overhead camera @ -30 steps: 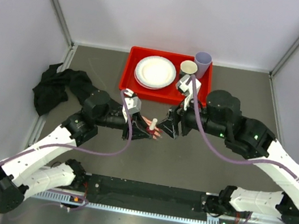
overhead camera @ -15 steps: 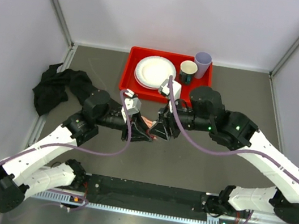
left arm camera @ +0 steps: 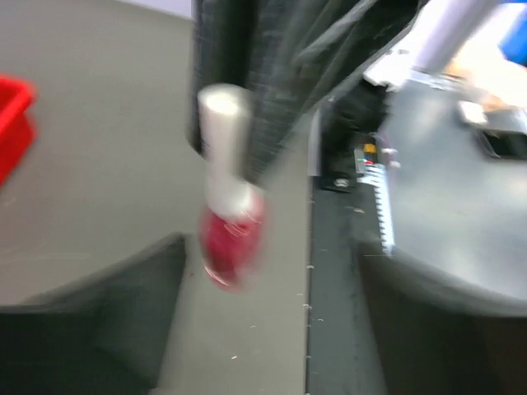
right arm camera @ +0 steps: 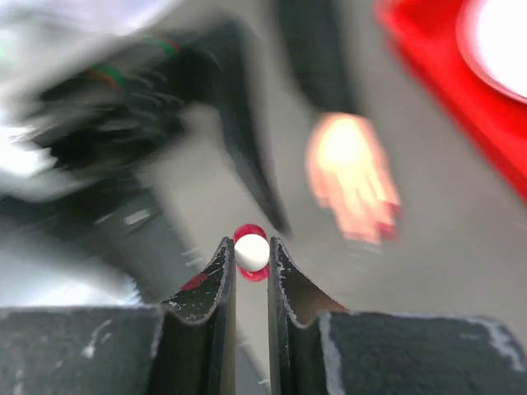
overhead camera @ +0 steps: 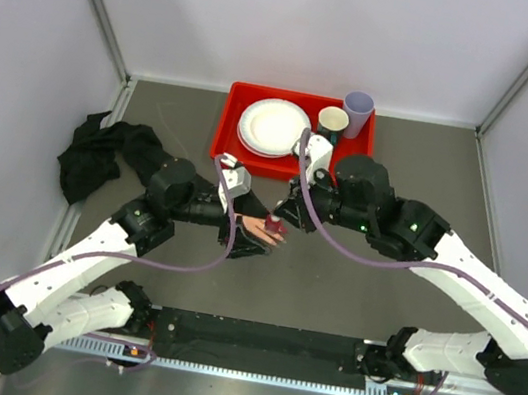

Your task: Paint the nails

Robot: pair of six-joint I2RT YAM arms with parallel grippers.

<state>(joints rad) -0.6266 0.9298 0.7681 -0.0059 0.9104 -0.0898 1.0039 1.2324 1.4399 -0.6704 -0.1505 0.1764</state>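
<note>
Nails (right arm camera: 380,225), blurred, tip a mannequin hand (overhead camera: 257,225) lying on the tabletop (overhead camera: 330,290), long axis toward the right arm, beside a polish bottle (overhead camera: 275,226). Right fingers (right arm camera: 216,288) clamp its cap; left fingers (left arm camera: 107,329) flank it, open.

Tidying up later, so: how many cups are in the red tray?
2. A lilac cup stands at the tray's far right corner, and a dark cup with a pale inside is just left of it, beside the plate. The right arm may hide more.
</note>
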